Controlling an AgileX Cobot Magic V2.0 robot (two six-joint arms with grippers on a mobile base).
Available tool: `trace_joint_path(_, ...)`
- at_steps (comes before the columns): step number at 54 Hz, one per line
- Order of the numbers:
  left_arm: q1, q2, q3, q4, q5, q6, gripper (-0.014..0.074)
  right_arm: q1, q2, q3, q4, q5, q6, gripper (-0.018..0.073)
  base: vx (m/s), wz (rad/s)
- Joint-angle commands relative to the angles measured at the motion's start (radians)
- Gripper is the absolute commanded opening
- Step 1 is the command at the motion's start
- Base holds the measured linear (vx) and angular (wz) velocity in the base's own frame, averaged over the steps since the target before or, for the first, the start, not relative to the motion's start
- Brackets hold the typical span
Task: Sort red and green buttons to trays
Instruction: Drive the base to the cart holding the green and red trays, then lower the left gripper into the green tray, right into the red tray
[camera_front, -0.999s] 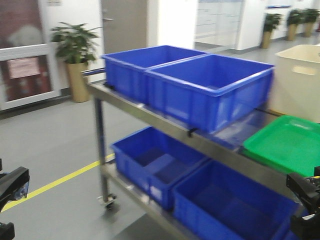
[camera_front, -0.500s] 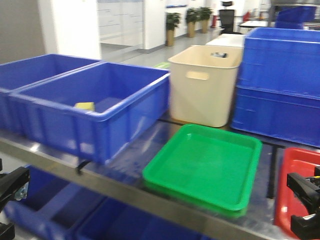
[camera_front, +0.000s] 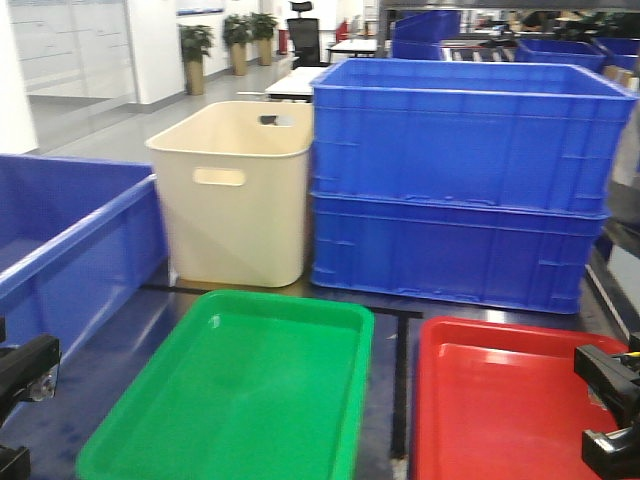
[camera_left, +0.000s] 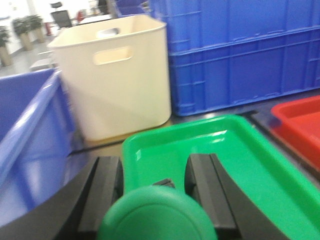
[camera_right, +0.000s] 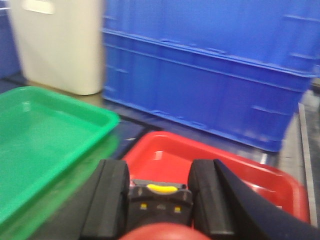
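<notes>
Claws (camera_left: 152, 172) (camera_right: 160, 175) hold one green button (camera_left: 157, 217), one red button (camera_right: 160, 205); two trays (camera_front: 230, 400) (camera_front: 500, 410).

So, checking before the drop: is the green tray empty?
Empty, as far as visible: green tray shows only bare glossy floor; its near edge is cropped.

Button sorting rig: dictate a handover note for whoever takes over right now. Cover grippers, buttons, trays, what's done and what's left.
Left gripper: shut on the green button, green tray just ahead.
Right gripper: shut on the red button, red tray just ahead.
Trays: side by side, green on the left, no button seen in either.
Done: both buttons are picked up.
Left: set each button in the tray of its colour.
</notes>
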Motion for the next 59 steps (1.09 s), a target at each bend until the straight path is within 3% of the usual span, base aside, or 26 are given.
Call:
trace_joint_path(1, -0.002, -0.007, -0.035, -0.006, -0.091, -0.002, -0.0006, -0.001, -0.005, -0.034, -0.009, -0.058, -0.001, -0.0009, 0.21, -0.40)
trace_joint_path(23, -0.002, -0.007, -0.035, -0.006, -0.091, -0.002, -0.0006, -0.001, -0.005, -0.034, -0.009, -0.058, -0.001, -0.0009, 0.15, -0.28)
trace_joint_path(59, -0.002, -0.007, -0.035, -0.006, -0.091, -0.002, -0.0006, -0.001, -0.005, -0.034, -0.009, -0.058, -0.001, -0.0009, 0.02, -0.05)
